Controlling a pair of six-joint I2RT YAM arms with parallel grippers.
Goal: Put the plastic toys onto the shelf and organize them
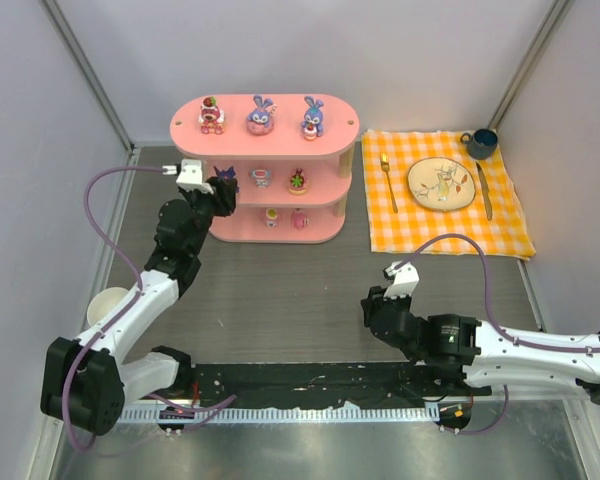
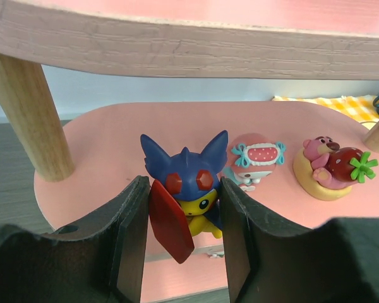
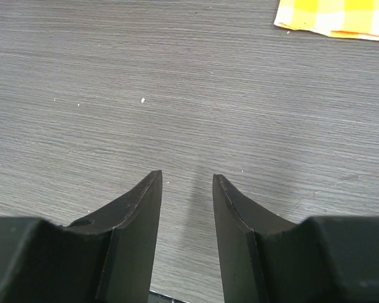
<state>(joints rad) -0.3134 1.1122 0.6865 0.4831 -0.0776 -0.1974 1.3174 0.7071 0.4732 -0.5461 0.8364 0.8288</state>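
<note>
Top external view, from left to right: a white paper cup (image 1: 105, 305) stands by my left arm, whose left gripper (image 1: 223, 180) reaches to the left end of the pink three-tier shelf with oval boards and light wooden posts (image 1: 280, 140). Its jaws are closed on a plastic figurine with blue pointed ears, red eyes, a yellow body and a red shield (image 1: 227, 173). In the left wrist view the left gripper (image 2: 183, 189) pinches that figurine (image 2: 188, 183) from both sides over the left part of the middle board (image 2: 107, 139); I cannot tell whether its feet touch the board. To its right on that board sit a white toy with a pink spotted candy bow (image 2: 256, 161) and a pink bear on a yellow ring hugging a strawberry (image 2: 328, 167). The top board carries a pink bear toy (image 1: 212, 116) and two blue-purple bunnies (image 1: 260, 117) (image 1: 312, 119); two small pink toys (image 1: 271, 217) (image 1: 299, 219) stand on the bottom board. Further right, my right gripper (image 1: 372, 308) hangs low over the grey wood-grain table (image 3: 177, 82), its jaws (image 3: 186, 178) parted with nothing between them. Rightmost lies an orange checked cloth (image 1: 450, 222) with a fork (image 1: 388, 183), a patterned plate (image 1: 441, 184), a knife (image 1: 485, 190) and a blue mug (image 1: 481, 143).
</note>
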